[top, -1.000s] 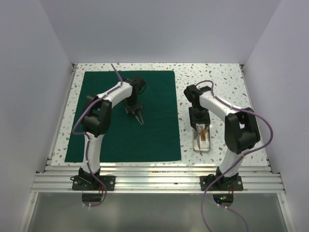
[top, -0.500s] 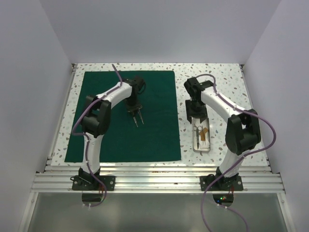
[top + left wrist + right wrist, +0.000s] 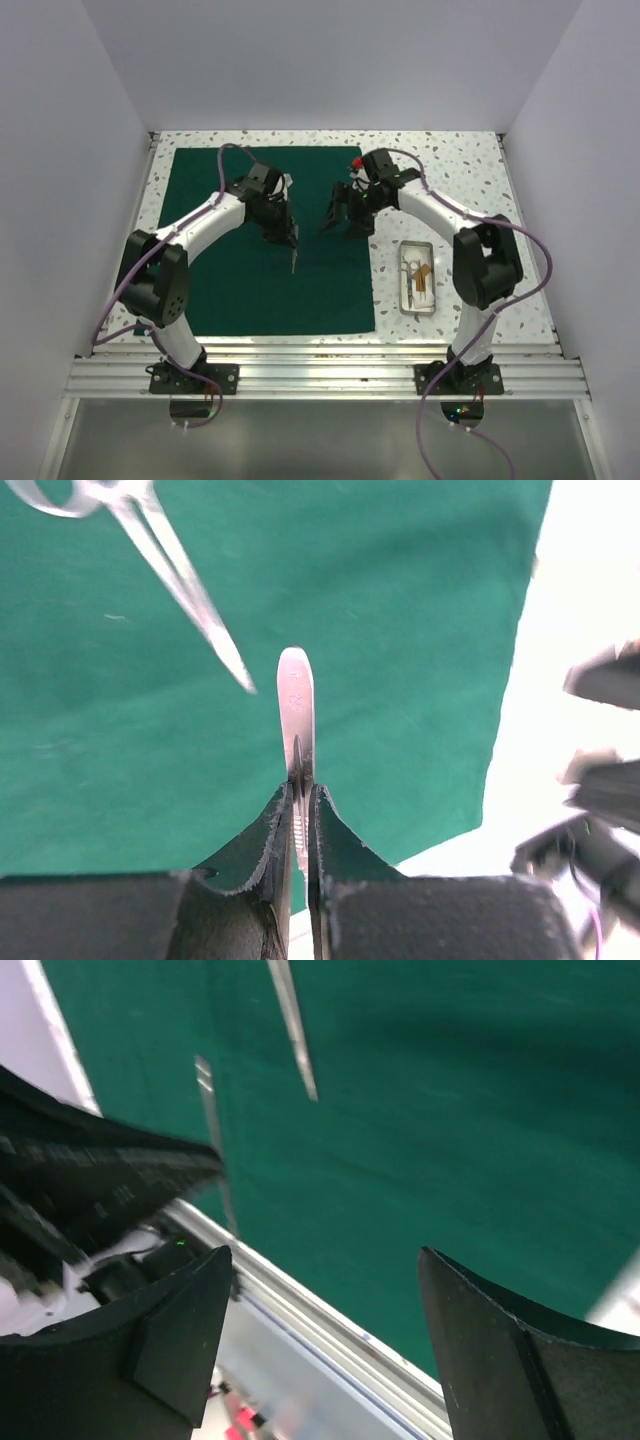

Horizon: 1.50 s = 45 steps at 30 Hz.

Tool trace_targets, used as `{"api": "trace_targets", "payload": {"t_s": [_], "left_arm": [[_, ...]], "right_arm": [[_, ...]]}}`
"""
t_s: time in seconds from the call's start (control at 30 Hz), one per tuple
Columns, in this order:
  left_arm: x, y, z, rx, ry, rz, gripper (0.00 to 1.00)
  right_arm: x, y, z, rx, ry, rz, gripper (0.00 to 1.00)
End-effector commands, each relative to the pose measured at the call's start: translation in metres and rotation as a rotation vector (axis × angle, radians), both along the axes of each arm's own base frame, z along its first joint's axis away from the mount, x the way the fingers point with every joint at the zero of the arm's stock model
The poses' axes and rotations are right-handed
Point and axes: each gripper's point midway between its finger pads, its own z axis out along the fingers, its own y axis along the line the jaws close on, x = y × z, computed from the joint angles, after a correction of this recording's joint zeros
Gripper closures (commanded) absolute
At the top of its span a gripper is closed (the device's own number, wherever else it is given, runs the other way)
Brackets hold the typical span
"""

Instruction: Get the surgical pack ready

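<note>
Clamping a thin silver instrument (image 3: 295,695) whose stamped marking was too small to read, left tool (image 3: 300,792) hung over the green drape (image 3: 330,290) spread flat on the counter (image 3: 440,160), right tool (image 3: 320,1255) beside it with jaws wide apart, silver tray (image 3: 417,245) off the drape's right edge.

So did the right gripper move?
Yes. The right gripper swung left, away from the silver tray, to above the green drape's right edge.

Forceps (image 3: 178,575) rings cut off top-left, tools (image 3: 410,277) in tray (image 3: 418,306) too small to ID — rt wrist view blurry
</note>
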Motion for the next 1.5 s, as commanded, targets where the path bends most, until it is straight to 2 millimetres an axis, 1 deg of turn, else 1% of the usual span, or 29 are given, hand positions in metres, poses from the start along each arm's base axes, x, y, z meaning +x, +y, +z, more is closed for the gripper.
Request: {"api": "trace_targets", "payload": {"t_s": [0.0, 0.07, 0.1, 0.13, 0.23, 0.3, 0.33, 0.37, 0.4, 0.43, 0.5, 0.53, 0.57, 0.6, 0.63, 0.67, 0.7, 0.73, 0.77, 0.8, 0.83, 0.87, 0.9, 0.93, 1.0, 1.07, 1.2, 1.37, 1.47], "left_arm": [[-0.006, -0.029, 0.019, -0.168, -0.079, -0.141, 1.00], [-0.010, -0.035, 0.027, -0.207, -0.094, -0.158, 1.00], [-0.010, -0.037, 0.030, -0.213, -0.105, -0.160, 1.00], [-0.009, -0.039, 0.036, -0.227, -0.127, -0.166, 1.00], [-0.010, -0.045, 0.045, -0.254, -0.145, -0.177, 1.00], [-0.011, -0.048, 0.049, -0.270, -0.139, -0.176, 1.00], [-0.012, -0.048, 0.050, -0.275, -0.135, -0.175, 1.00], [-0.009, -0.046, 0.048, -0.254, -0.138, -0.160, 1.00], [-0.011, -0.042, 0.044, -0.233, -0.119, -0.150, 1.00], [-0.011, -0.042, 0.039, -0.222, -0.107, -0.152, 1.00], [-0.014, -0.036, 0.032, -0.185, -0.082, -0.140, 1.00], [-0.015, -0.032, 0.032, -0.165, -0.077, -0.125, 1.00], [-0.011, -0.019, 0.025, -0.091, -0.082, -0.065, 0.95], [-0.012, -0.011, 0.023, -0.062, -0.081, -0.037, 0.80], [-0.011, -0.003, 0.030, -0.050, -0.111, -0.003, 0.73], [-0.007, 0.016, 0.023, -0.001, -0.109, 0.077, 0.65], [-0.005, 0.027, 0.023, 0.014, -0.106, 0.114, 0.56], [-0.004, 0.036, 0.023, 0.018, -0.103, 0.143, 0.53], [0.003, 0.054, 0.020, 0.031, -0.093, 0.194, 0.50], [0.003, 0.063, 0.018, 0.042, -0.080, 0.214, 0.45], [0.007, 0.075, 0.017, 0.047, -0.073, 0.242, 0.45], [0.008, 0.081, 0.015, 0.059, -0.073, 0.248, 0.44], [0.009, 0.085, 0.015, 0.066, -0.072, 0.259, 0.43], [0.011, 0.090, 0.014, 0.071, -0.073, 0.270, 0.43], [0.011, 0.093, 0.013, 0.078, -0.069, 0.273, 0.43], [0.010, 0.092, 0.012, 0.068, -0.061, 0.273, 0.43], [0.005, 0.087, 0.007, 0.040, -0.045, 0.264, 0.44], [0.003, 0.088, 0.008, 0.040, -0.049, 0.261, 0.44], [0.001, 0.088, 0.006, 0.043, -0.045, 0.255, 0.44]], "right_arm": [[0.009, 0.062, 0.022, 0.200, 0.005, 0.024, 0.23], [0.012, 0.073, 0.023, 0.217, 0.015, 0.013, 0.25], [0.011, 0.078, 0.021, 0.214, 0.026, 0.017, 0.27], [0.009, 0.081, 0.012, 0.201, 0.051, 0.013, 0.28], [0.005, 0.090, 0.007, 0.202, 0.067, 0.026, 0.33], [0.002, 0.094, 0.000, 0.191, 0.080, 0.033, 0.36], [0.000, 0.091, -0.005, 0.175, 0.096, 0.034, 0.37], [-0.002, 0.088, -0.011, 0.146, 0.101, 0.033, 0.37], [0.000, 0.081, -0.014, 0.118, 0.098, 0.027, 0.37], [-0.004, 0.072, -0.020, 0.065, 0.099, 0.041, 0.38], [0.000, 0.057, -0.021, -0.016, 0.051, 0.038, 0.38], [-0.005, 0.046, -0.025, -0.073, 0.037, 0.076, 0.38], [-0.003, 0.041, -0.025, -0.117, 0.016, 0.088, 0.39], [-0.013, 0.034, -0.027, -0.164, 0.024, 0.132, 0.39], [-0.015, 0.031, -0.027, -0.186, 0.016, 0.145, 0.39], [-0.020, 0.027, -0.032, -0.213, 0.018, 0.156, 0.39], [-0.025, 0.026, -0.027, -0.234, -0.016, 0.170, 0.40], [-0.033, 0.019, -0.035, -0.274, -0.019, 0.200, 0.41], [-0.039, 0.017, -0.035, -0.298, -0.038, 0.221, 0.41], [-0.046, 0.018, -0.036, -0.345, -0.069, 0.250, 0.43], [-0.058, 0.014, -0.043, -0.378, -0.061, 0.293, 0.44], [-0.065, 0.014, -0.046, -0.399, -0.056, 0.316, 0.45], [-0.078, 0.015, -0.053, -0.435, -0.042, 0.358, 0.47], [-0.082, 0.012, -0.057, -0.475, -0.047, 0.370, 0.49], [-0.090, 0.011, -0.063, -0.527, -0.056, 0.400, 0.58], [-0.091, 0.006, -0.069, -0.577, -0.068, 0.403, 0.63], [-0.090, 0.007, -0.070, -0.612, -0.098, 0.428, 0.64], [-0.085, 0.003, -0.080, -0.671, -0.120, 0.447, 0.64], [-0.083, 0.005, -0.085, -0.673, -0.119, 0.462, 0.64]]}}
